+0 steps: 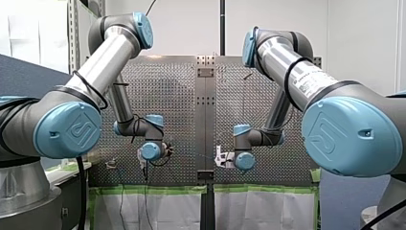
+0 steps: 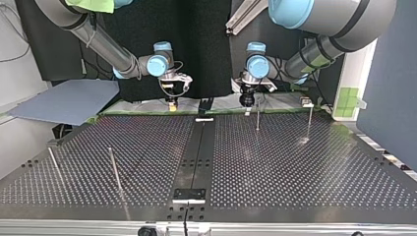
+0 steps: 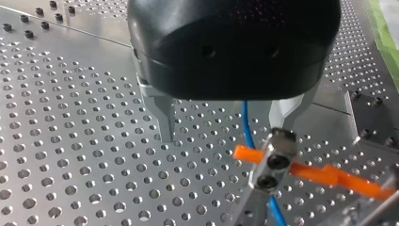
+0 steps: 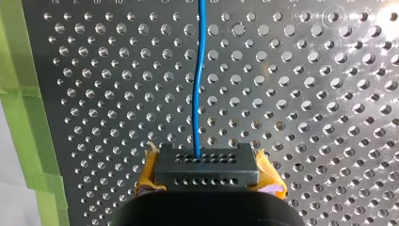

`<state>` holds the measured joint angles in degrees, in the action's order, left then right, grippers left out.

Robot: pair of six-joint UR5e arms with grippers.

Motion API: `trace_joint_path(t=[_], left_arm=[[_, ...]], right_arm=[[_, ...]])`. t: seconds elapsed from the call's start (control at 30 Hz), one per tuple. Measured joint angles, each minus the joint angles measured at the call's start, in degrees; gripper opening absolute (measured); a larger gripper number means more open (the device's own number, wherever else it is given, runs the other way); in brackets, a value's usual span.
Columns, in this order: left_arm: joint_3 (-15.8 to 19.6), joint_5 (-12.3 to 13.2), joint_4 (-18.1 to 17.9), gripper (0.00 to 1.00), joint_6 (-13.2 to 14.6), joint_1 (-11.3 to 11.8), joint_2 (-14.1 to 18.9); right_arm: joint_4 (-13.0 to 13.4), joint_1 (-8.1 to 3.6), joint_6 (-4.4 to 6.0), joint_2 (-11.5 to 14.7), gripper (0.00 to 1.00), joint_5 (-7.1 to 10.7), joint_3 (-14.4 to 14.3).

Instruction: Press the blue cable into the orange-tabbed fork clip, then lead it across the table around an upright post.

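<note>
One blue cable (image 4: 197, 94) links the two arms' work. In the right wrist view it runs straight out ahead of my right gripper (image 4: 207, 165) over the perforated desk (image 4: 329, 117), with a slight bend partway along. Its near end goes into a dark block with rows of holes, which the yellow pads (image 4: 149, 176), wide apart, hold from both sides, so this gripper holds the cable by that block.

In the left wrist view the blue cable comes down between the metal fingers (image 3: 164, 117) of my left gripper (image 3: 225, 132). The fingers stand wide apart and neither touches it. The cable lies nearer the finger that stands just over the fork clip (image 3: 273, 160), a small metal piece with two screws. There the cable goes out of sight behind the clip and shows again past it; whether it sits in the fork I cannot tell. The clip's orange tab (image 3: 247, 153) sticks out sideways across the cable's line, and more orange shows on the clip's other side.

In the top view both grippers hang at the desk's far edge, well apart, one on each side of the dark middle strip. Four thin upright posts (image 2: 257, 118) stand on the desk: two at that view's right, near my left gripper, and two at its left, much nearer the camera. Green tape (image 4: 28, 117) runs along the desk's edge beside my right gripper.
</note>
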<state>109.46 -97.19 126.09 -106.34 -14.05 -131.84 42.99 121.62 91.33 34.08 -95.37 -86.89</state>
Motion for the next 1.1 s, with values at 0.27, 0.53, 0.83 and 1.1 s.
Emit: trace_joint_path(t=[0.27,0.53,0.83,1.1], left_arm=[[-0.1,-0.1,0.2,1.00,0.0,0.0,0.0],[-0.5,-0.4,0.5,1.00,0.3,-0.2,-0.5],[-3.1,-2.1,3.5,1.00,1.9,-0.9,-2.7],[-3.9,-2.5,3.2,1.00,1.0,-1.2,-2.8]], right_arm=[[0.1,-0.01,0.00,-0.1,0.00,0.00,0.0],[0.1,-0.01,0.06,-0.1,0.00,0.00,0.0],[0.0,-0.05,0.08,-0.2,0.00,0.24,0.0],[0.1,-0.09,0.01,-0.3,0.00,0.22,0.0]])
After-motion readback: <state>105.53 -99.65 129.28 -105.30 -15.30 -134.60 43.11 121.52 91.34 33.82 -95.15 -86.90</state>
